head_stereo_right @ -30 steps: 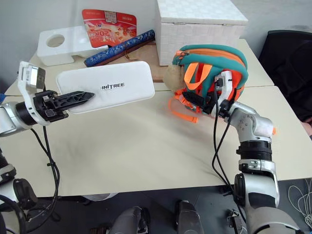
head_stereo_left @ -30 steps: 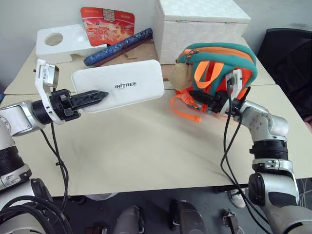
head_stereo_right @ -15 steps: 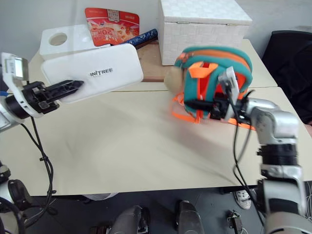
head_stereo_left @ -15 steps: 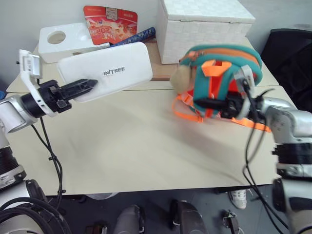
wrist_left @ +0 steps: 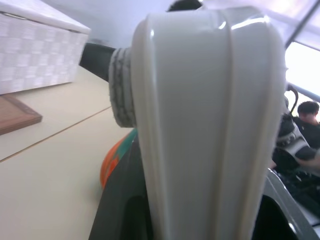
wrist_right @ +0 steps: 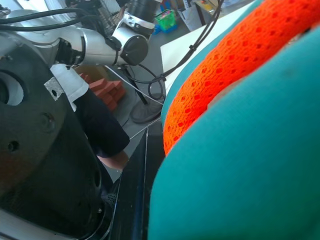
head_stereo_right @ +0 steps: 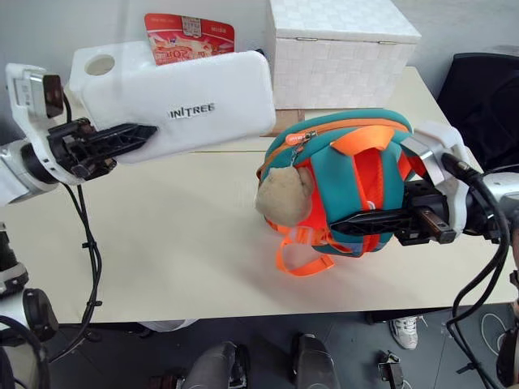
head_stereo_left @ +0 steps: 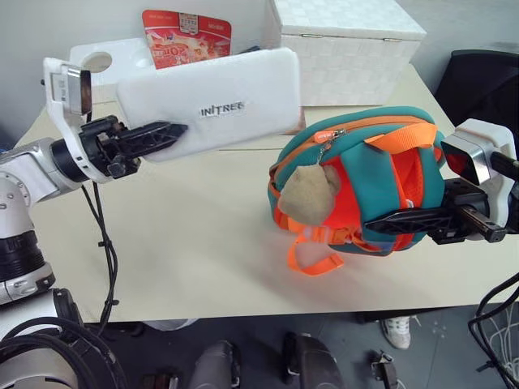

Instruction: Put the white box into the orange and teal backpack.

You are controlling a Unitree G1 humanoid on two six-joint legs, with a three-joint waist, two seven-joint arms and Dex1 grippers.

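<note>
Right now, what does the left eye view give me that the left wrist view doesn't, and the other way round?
Left eye view: the left tool clamping one end of the white box above the table, lettering facing the camera; the right tool closed on the backpack; the plush toy; the red card.
Left wrist view: the box's rounded edge seen end-on, a wooden board, people in the background.
Both: the white box, the backpack, the woven box, the table.
</note>
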